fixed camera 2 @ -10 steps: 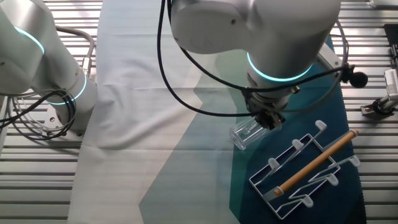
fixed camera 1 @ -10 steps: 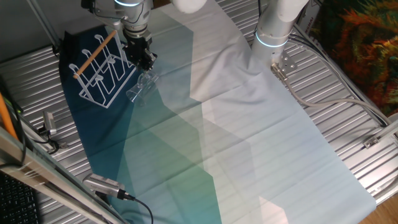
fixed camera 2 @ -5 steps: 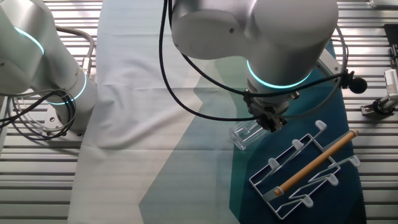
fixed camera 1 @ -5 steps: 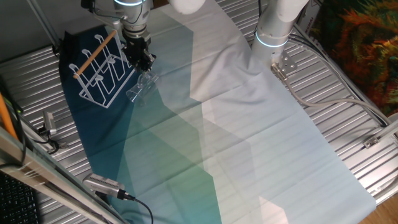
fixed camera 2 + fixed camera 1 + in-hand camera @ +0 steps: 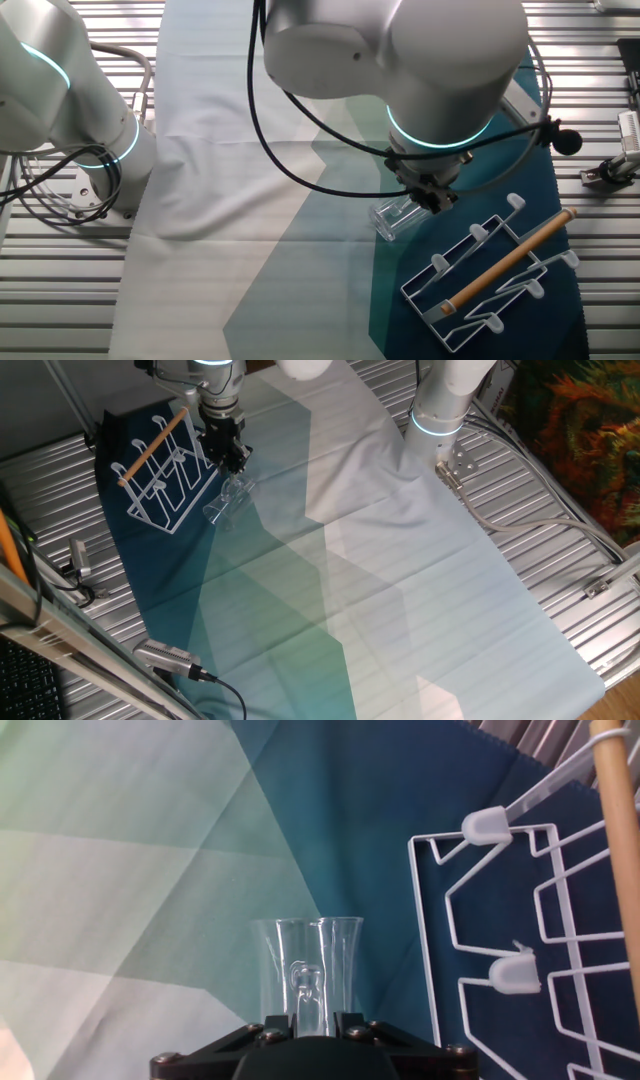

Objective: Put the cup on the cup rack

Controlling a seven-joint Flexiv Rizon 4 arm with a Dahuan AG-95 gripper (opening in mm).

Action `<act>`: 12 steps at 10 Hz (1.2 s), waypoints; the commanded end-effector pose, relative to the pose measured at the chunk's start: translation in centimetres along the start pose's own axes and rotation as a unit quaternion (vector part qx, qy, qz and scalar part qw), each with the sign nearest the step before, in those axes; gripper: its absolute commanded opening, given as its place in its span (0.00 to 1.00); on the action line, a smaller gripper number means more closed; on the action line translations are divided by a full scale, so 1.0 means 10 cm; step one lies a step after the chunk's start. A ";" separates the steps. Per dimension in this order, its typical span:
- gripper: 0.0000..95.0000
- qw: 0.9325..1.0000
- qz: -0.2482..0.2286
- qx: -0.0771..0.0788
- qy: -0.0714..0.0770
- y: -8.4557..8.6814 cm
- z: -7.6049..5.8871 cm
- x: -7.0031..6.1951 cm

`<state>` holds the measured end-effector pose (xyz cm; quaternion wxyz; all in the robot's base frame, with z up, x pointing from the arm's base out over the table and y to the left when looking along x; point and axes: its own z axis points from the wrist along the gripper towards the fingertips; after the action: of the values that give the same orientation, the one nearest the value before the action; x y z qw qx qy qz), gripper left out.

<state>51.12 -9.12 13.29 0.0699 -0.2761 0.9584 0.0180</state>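
Observation:
The clear glass cup [image 5: 224, 501] hangs tilted just over the cloth, a little to the right of the white wire cup rack [image 5: 155, 450]. My gripper [image 5: 233, 461] is shut on its upper end. In the other fixed view the cup [image 5: 393, 216] slants down to the left from the gripper [image 5: 430, 196], and the rack [image 5: 509, 261] with its wooden rod lies to the lower right. In the hand view the cup [image 5: 305, 965] stands straight ahead between my gripper [image 5: 305, 1020] fingers. The rack [image 5: 514, 976] and its pegs fill the right side.
A teal, green and white cloth [image 5: 350, 560] covers the ribbed metal table [image 5: 540, 510]. A second white arm [image 5: 441, 405] stands at the back, and its base [image 5: 70, 110] shows at the left in the other fixed view. Cables and a small device [image 5: 168, 657] lie near the front left edge.
The arm's wrist has shifted slightly over the cup. The cup and the gripper fingers stay at about the same spot beside the rack.

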 end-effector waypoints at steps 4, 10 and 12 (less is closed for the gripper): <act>0.20 1.000 -0.001 -0.004 -0.011 0.01 0.09 0.03; 0.40 1.000 0.000 -0.005 -0.015 0.03 0.14 0.09; 0.40 1.000 0.000 -0.004 -0.016 0.04 0.16 0.11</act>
<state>49.89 -9.32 12.27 0.0836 -0.2744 0.9577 0.0233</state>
